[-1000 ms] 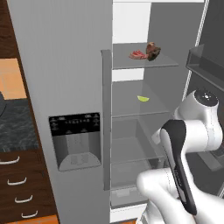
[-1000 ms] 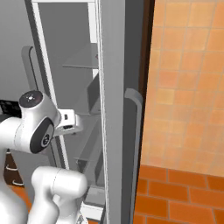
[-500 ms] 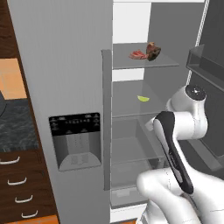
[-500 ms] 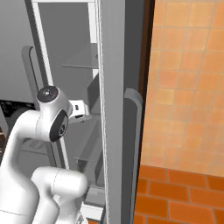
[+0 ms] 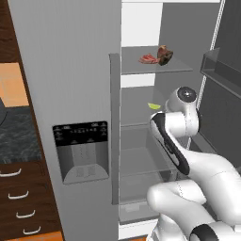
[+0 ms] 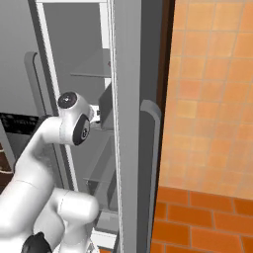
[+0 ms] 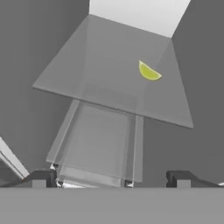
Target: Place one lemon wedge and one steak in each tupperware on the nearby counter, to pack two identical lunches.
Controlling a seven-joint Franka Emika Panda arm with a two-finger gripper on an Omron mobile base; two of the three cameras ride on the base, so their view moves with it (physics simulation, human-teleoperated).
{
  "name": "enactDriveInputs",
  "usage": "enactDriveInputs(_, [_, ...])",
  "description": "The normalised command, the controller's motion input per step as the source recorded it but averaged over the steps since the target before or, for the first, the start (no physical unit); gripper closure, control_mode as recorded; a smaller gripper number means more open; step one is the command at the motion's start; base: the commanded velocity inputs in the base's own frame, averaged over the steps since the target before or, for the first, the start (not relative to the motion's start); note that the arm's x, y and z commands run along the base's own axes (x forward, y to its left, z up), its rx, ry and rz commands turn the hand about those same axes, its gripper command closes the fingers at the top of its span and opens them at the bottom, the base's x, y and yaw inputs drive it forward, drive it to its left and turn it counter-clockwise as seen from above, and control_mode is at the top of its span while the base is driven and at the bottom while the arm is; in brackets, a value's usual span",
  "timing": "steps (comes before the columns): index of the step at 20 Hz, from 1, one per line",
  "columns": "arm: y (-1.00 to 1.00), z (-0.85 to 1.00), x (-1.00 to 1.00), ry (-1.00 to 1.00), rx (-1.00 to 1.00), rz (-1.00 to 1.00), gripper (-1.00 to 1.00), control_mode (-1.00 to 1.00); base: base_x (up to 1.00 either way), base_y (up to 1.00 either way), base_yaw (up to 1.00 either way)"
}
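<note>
Reaching deeper than a second ago, the arm is carrying its wrist up and in through the open fridge doorway, toward the middle glass shelf (image 7: 109,94). The base has not driven; the fridge and the counter (image 5: 14,141) are sitting where they were in both base views.

The gripper (image 7: 110,179) is pointing into the fridge with its two dark fingertips (image 7: 39,179) standing wide apart and nothing between them, probably so they can close around the fruit. The lemon wedge (image 7: 148,71) is lying on the middle shelf, toward its back right corner as the hand camera sees it, well apart from the fingertips. The steak (image 5: 148,59) is resting on the shelf above, about midway between its front and back edges, just beside a darker brown item I cannot identify. The wedge looks like the first pick, since the hand is lining up with its shelf.
</note>
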Motion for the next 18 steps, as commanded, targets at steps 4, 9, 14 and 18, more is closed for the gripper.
enactDriveInputs(4, [-0.52, 0.0, 0.93, 0.0, 0.0, 0.0, -1.0, -1.0, 0.0, 0.0, 0.0])
enactDriveInputs(9, [-0.11, -0.29, 0.94, 0.0, -0.01, 0.0, -1.0, -1.0, 0.0, 0.0, 0.0])
enactDriveInputs(14, [-0.22, -0.27, 0.81, 0.0, 0.0, 0.01, -1.0, -1.0, 0.0, 0.0, 0.0])
enactDriveInputs(18, [-0.34, 0.0, 0.57, 0.0, 0.0, 0.04, -1.0, -1.0, 0.0, 0.0, 0.0])
